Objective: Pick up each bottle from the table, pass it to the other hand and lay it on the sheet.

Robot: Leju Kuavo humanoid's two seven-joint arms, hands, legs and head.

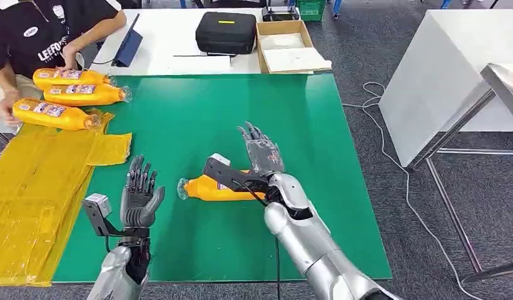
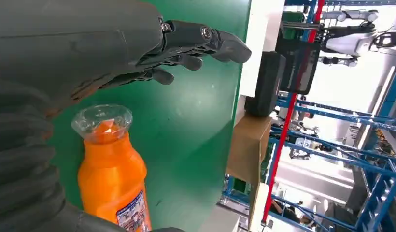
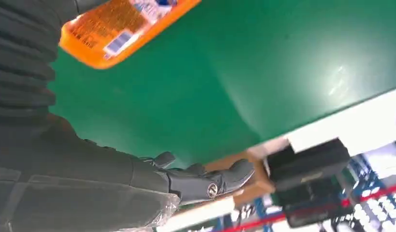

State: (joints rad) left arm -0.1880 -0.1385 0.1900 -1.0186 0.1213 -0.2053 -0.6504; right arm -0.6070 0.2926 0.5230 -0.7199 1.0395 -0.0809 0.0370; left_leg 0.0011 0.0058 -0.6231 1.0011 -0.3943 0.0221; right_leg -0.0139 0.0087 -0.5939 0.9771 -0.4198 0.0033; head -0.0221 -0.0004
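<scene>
Orange bottle [image 1: 211,189] lies on its side on green table [image 1: 198,112], between both hands, cap end toward left hand [image 1: 140,195]. Left hand spread, holding nothing. Right hand [image 1: 264,153] spread above bottle's far end — no grip. Risks: round bottle rolls if nudged by fingers; off-centre grasp lets it tilt, slip during handover. Yellow sheet [image 1: 41,181] lies well apart, 3 bottles [image 1: 66,97] at its far end.

Bottle [image 1: 210,188] base behind right wrist camera [image 1: 226,173]
</scene>
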